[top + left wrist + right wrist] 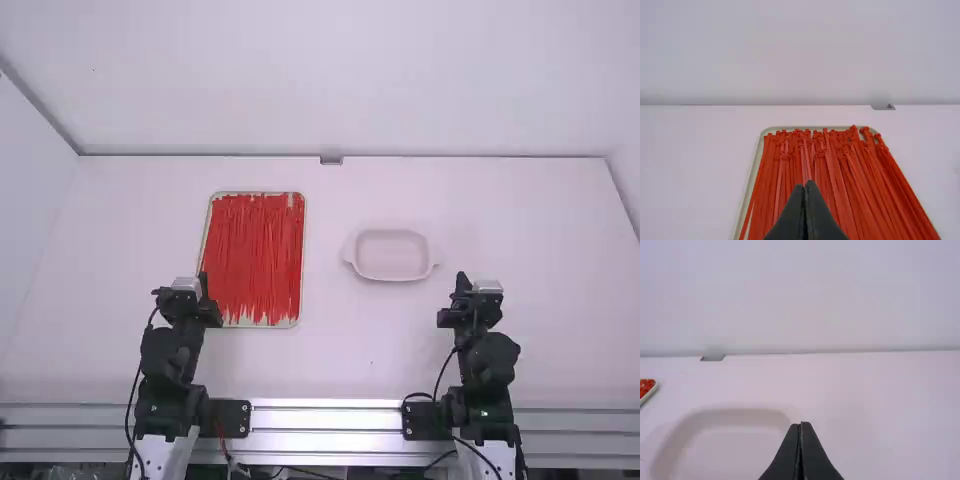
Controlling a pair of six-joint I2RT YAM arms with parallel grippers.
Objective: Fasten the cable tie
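Observation:
Several red cable ties (254, 256) lie side by side in a pale tray (210, 215) left of the table's middle; the left wrist view looks along the cable ties (840, 180) toward the tray's far rim (790, 129). My left gripper (186, 300) sits at the tray's near left corner, and its fingers (805, 192) are shut with nothing between them. My right gripper (470, 300) rests near the front right, also shut (800, 430) and empty, just short of a white dish (391, 254).
The white two-handled dish (720, 440) stands right of the tray. A small grey bracket (331, 159) sits at the table's far edge, where the back wall starts. An aluminium rail (320, 415) runs along the front between the arm bases.

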